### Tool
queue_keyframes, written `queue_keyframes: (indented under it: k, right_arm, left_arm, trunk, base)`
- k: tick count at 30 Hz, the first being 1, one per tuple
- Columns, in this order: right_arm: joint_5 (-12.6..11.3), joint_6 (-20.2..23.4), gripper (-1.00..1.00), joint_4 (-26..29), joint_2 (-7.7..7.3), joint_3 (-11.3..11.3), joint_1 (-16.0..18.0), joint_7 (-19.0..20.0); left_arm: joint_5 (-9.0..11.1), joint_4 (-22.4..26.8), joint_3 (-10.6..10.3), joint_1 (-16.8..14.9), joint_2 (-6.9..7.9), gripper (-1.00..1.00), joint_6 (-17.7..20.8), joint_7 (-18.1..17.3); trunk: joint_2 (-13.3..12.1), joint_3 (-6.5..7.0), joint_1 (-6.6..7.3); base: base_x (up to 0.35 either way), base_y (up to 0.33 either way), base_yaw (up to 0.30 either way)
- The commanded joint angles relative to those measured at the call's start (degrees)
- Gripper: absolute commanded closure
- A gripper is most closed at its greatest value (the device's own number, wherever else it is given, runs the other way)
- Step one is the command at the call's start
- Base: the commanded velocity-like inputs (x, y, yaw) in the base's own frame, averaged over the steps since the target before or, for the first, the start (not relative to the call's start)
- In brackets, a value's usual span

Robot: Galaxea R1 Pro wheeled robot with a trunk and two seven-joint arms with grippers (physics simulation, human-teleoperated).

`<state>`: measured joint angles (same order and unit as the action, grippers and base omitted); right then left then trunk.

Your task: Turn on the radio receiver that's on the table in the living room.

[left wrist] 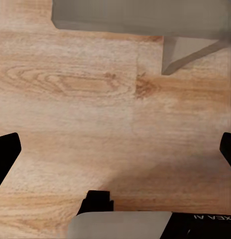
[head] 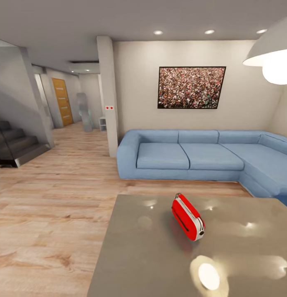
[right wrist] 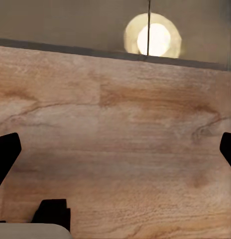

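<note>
The red radio receiver with white sides lies on the glossy grey table, near its far middle, one end pointing toward me. In the left wrist view my left gripper hangs open over the wood floor, its dark fingertips wide apart, with the table's corner beyond them. My right gripper is open too, above bare floor, facing the table's edge. Nothing is held between either pair of fingers.
Behind the table runs a long blue corner sofa, under a framed crowd picture. A white pendant lamp hangs at the upper right and reflects on the tabletop. Stairs and a hallway lie to the left across wood floor.
</note>
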<state>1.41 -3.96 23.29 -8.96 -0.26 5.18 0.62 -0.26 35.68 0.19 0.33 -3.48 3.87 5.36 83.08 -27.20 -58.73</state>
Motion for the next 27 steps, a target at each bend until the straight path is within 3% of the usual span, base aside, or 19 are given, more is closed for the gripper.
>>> queue_keyframes:
  k: [1,15,27]
  right_arm:
    - [0.00,0.00,-1.00,0.00,0.00,0.00,0.00,0.00]
    - [0.00,0.00,-1.00,0.00,0.00,0.00,0.01,0.00]
    - [0.11,-0.08,-1.00,-0.06,0.00,0.04,0.00,0.00]
  left_arm:
    - [0.00,0.00,0.00,0.00,-0.01,-1.00,0.00,0.00]
    - [0.02,0.00,0.00,0.00,-0.04,-1.00,0.00,0.00]
    - [0.09,0.00,-0.01,0.02,-0.04,-1.00,-0.13,-0.08]
  trunk:
    - [0.00,0.00,0.00]
    - [0.00,0.00,0.00]
    - [0.00,0.00,0.00]
  base:
    - [0.240,-0.257,0.000]
    - [0.154,-0.289,0.000]
    - [0.007,-0.034,0.000]
